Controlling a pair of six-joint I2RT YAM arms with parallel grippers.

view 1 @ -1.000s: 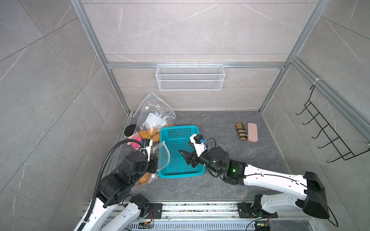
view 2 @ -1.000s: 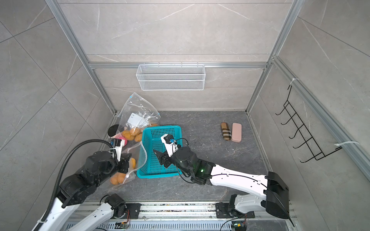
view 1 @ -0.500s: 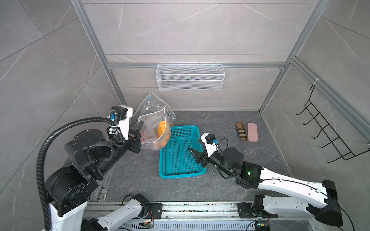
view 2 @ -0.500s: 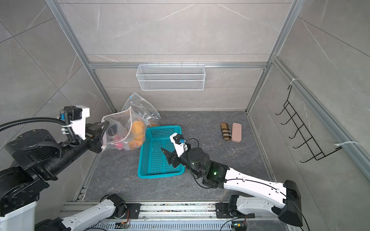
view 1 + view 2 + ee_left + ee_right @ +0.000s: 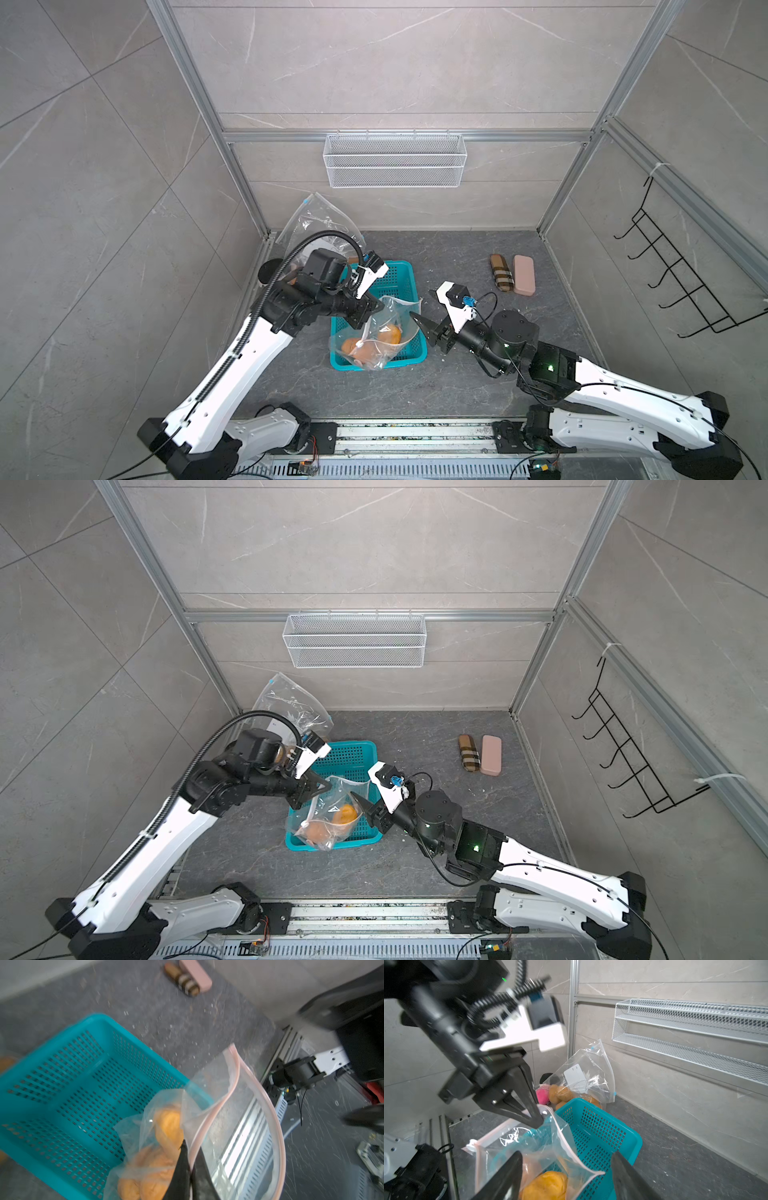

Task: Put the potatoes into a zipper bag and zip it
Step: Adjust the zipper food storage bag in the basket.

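Note:
A clear zipper bag [image 5: 384, 332] with a pink zip strip hangs over the front of the teal basket [image 5: 399, 272], its mouth gaping. Orange-tan potatoes [image 5: 390, 334] lie in its bottom. My left gripper [image 5: 376, 306] is shut on the bag's top edge; the left wrist view shows the fingers [image 5: 182, 1167] pinching the strip, with potatoes [image 5: 168, 1124] beside them. My right gripper [image 5: 417, 324] is open just right of the bag. In the right wrist view its fingers [image 5: 512, 1167] straddle the near corner of the bag [image 5: 539, 1147] without touching it.
A second clear bag [image 5: 583, 1076] leans in the back left corner, with loose potatoes [image 5: 560, 1093] and a pink plush [image 5: 543, 1095] at its foot. Two glasses cases [image 5: 511, 274] lie at the back right. A wire shelf [image 5: 395, 160] hangs on the back wall.
My left arm lifted the bag from the basket's left side, swung it high, then lowered it over the basket's front. The right gripper drew back to the right and stayed open.

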